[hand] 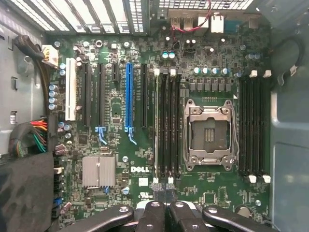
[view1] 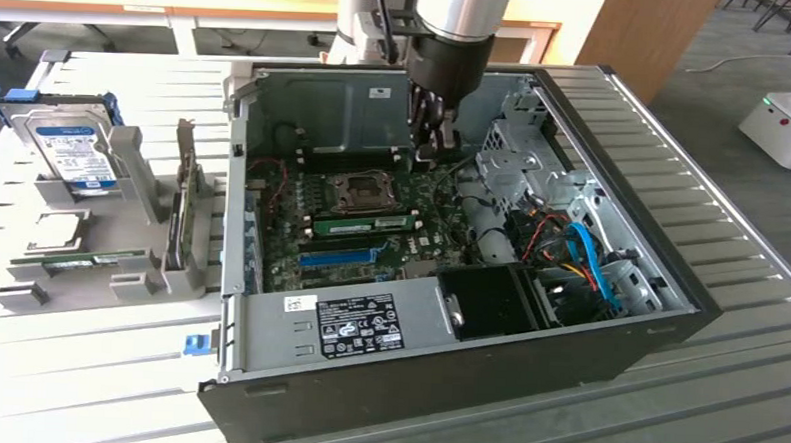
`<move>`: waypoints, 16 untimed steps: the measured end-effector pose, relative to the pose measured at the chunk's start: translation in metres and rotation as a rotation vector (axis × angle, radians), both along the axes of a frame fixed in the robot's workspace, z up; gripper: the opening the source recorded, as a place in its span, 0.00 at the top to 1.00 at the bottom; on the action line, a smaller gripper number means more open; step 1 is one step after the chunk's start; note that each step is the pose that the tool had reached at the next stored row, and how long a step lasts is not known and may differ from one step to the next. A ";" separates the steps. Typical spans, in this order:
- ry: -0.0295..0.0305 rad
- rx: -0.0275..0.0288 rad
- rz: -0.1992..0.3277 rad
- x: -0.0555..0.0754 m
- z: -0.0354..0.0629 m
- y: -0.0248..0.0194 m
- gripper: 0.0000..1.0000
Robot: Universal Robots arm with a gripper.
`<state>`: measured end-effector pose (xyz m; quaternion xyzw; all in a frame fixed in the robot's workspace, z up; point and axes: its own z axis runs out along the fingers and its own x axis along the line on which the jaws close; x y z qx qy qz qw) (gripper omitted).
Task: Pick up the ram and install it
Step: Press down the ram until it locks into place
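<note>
The tool [view1: 432, 155] hangs inside the open computer case [view1: 659, 311], low over the motherboard [hand: 116, 108] and just beside the processor socket [view1: 366, 188], its fingers [hand: 153, 212] pressed together with nothing between them. One ram [view1: 368, 223] stands in a slot next to the socket, with a blue slot [view1: 337, 256] nearby. Cables [view1: 574, 254] and a black shroud [view1: 492, 301] crowd the exterior view's right. A second ram [view1: 93, 260] lies in a grey holder on the counter [view1: 708, 395], near the hard drive [view1: 78, 158].
</note>
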<state>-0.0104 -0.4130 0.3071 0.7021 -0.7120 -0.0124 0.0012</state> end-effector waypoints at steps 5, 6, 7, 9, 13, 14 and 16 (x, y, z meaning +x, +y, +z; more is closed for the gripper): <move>0.0000 0.0001 0.000 0.000 -0.0077 0.0000 0.89; 0.0000 0.0001 0.000 0.000 -0.0092 0.0000 0.89; 0.0000 0.0001 0.000 0.000 -0.0107 0.0000 0.89; 0.0000 0.0000 0.000 0.000 -0.0134 0.0000 0.89; 0.0000 0.0000 0.000 0.000 -0.0188 0.0000 0.89; 0.0000 0.0000 0.000 0.000 -0.0200 0.0000 0.89; -0.0001 0.0000 0.000 0.000 -0.0225 0.0000 0.89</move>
